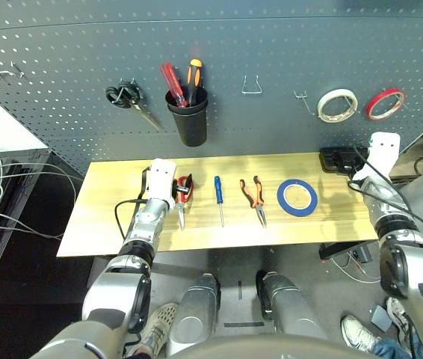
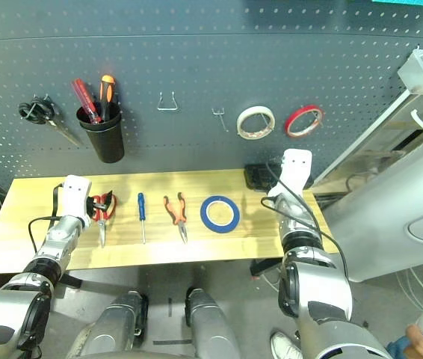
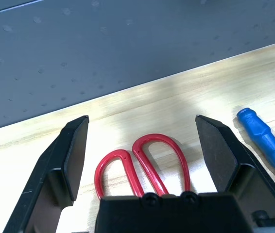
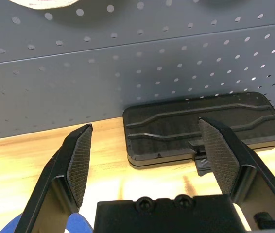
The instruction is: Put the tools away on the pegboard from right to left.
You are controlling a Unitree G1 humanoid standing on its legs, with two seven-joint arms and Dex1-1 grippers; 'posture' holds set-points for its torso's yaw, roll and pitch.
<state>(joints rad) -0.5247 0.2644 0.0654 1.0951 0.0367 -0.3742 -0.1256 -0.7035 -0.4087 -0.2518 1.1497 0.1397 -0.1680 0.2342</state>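
Observation:
Four tools lie in a row on the wooden table (image 1: 107, 224): small red-handled scissors (image 1: 183, 196), a slim blue-handled screwdriver (image 1: 218, 196), orange-and-black pliers (image 1: 254, 197) and a blue tape ring (image 1: 297, 197) furthest right. My left gripper (image 3: 142, 127) is open at the row's left end. The red scissor handles (image 3: 142, 160) lie between its fingers (image 3: 74, 150), untouched. My right gripper (image 4: 145, 130) is open and holds nothing at the table's right end, past the blue ring. The dark grey-blue pegboard (image 1: 271, 45) rises behind the table.
On the pegboard hang black-handled scissors (image 1: 128, 97), a black cup (image 1: 188, 120) holding screwdrivers, three bare metal hooks (image 1: 252, 84), a white tape ring (image 1: 337, 104) and a red one (image 1: 386, 103). A black box (image 4: 200, 126) sits at the table's back right. Cables (image 1: 2, 187) lie left.

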